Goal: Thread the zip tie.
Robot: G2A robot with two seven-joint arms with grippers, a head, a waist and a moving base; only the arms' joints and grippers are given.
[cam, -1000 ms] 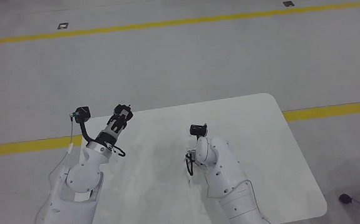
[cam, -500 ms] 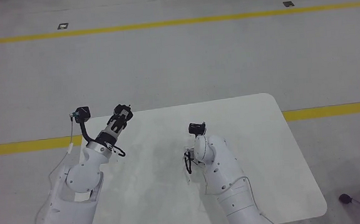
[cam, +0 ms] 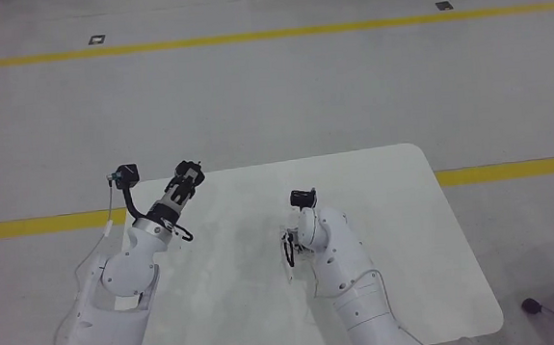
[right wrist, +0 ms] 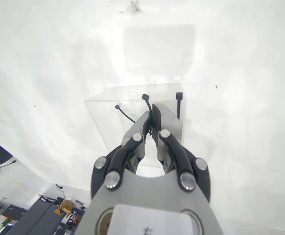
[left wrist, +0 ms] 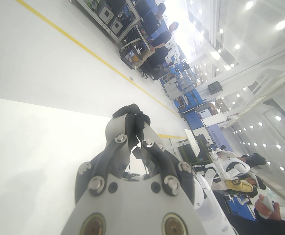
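Right hand point(right wrist: 152, 113) edged slightly leftward, clamped on zip tie point(right wrist: 148, 103), strap in line with hand, head pointing outward

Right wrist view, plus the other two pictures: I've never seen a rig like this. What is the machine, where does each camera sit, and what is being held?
This is a two-armed robot working at a white table. The top view comes from a camera above the arms, looking down. The other two pictures come from a camera on each wrist, so the metal and black parts up close are that arm's own gripper.

In the right wrist view, the right gripper is shut on a black zip tie, just over a clear box that stands on the table. Two more ties show at the box: an upright tie by one corner and a leaning tie.

In the left wrist view, the left gripper is shut, above the table's far corner. I can't see anything held in it.
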